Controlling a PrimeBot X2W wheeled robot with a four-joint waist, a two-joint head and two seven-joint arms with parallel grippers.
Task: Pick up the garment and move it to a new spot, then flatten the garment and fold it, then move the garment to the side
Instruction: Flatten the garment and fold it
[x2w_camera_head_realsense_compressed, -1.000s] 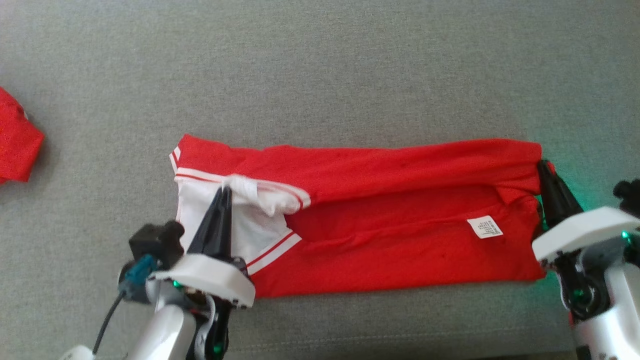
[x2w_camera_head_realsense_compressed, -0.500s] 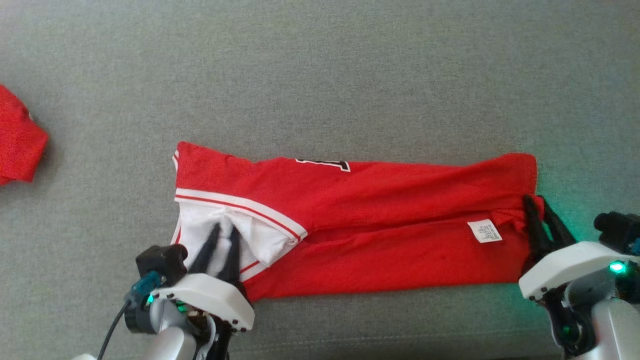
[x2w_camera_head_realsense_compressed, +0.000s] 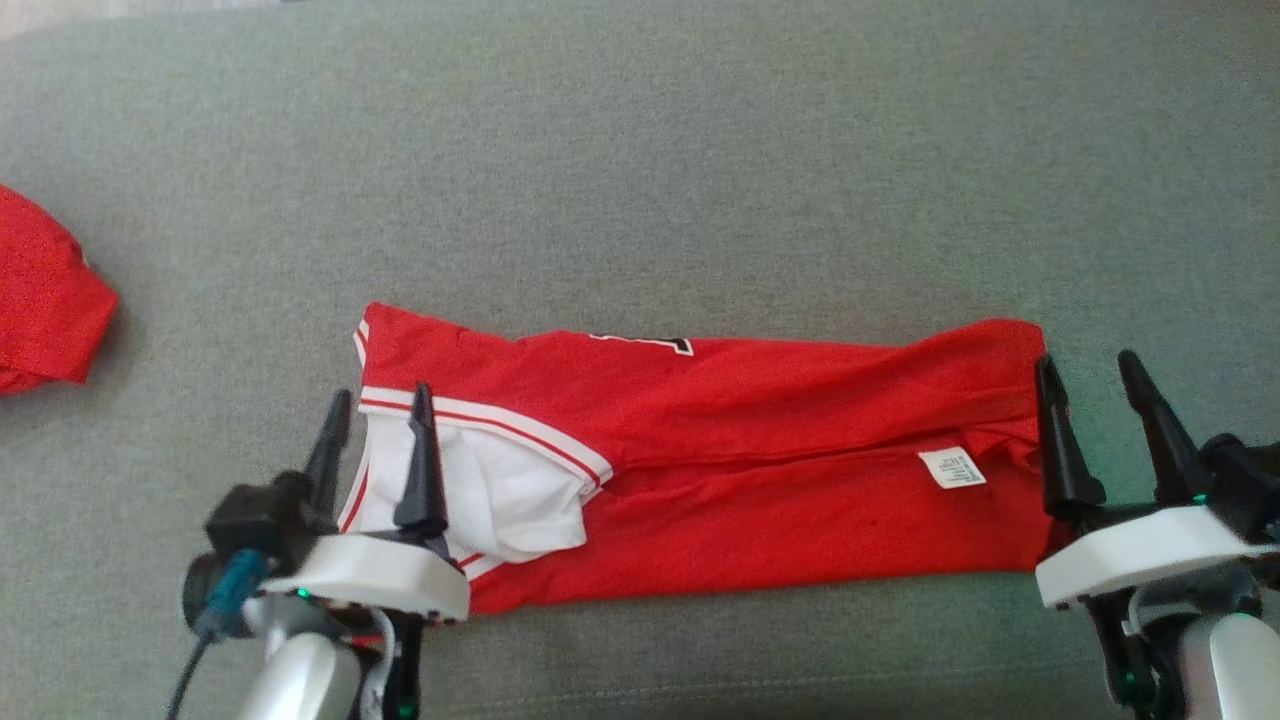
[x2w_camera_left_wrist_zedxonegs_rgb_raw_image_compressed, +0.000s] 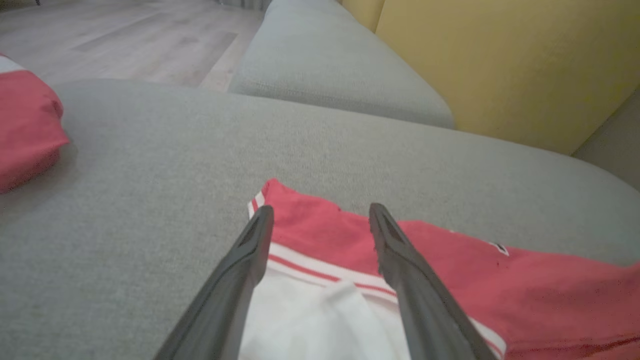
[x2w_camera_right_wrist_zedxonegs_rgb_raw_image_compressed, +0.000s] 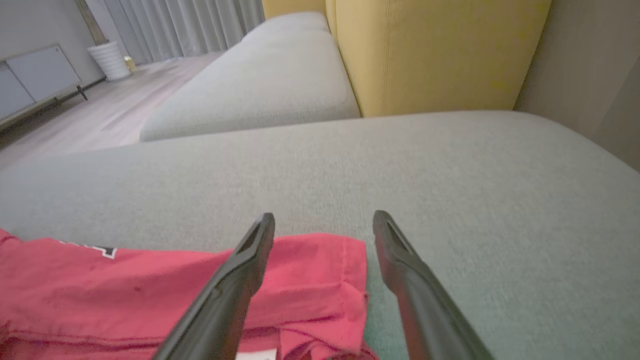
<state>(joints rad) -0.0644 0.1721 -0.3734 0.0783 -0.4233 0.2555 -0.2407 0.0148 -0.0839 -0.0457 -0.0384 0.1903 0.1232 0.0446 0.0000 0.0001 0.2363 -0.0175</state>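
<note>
Red jersey (x2w_camera_head_realsense_compressed: 760, 420) lies folded lengthwise on grey sofa cushion (x2w_camera_head_realsense_compressed: 640, 180), yellow backrest (x2w_camera_right_wrist_zedxonegs_rgb_raw_image_compressed: 440, 50) beyond; left gripper (x2w_camera_head_realsense_compressed: 381, 393), right gripper (x2w_camera_head_realsense_compressed: 1085, 360): jaws apart, empty.

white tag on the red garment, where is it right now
In the head view the white tag lies on the red garment near its right end, on the lower folded layer, just left of the right gripper.

I log soft even daylight, weak shadows. Green glow tints the sofa (x2w_camera_head_realsense_compressed: 640, 200), head view lower right. Wrist views soft.
</note>
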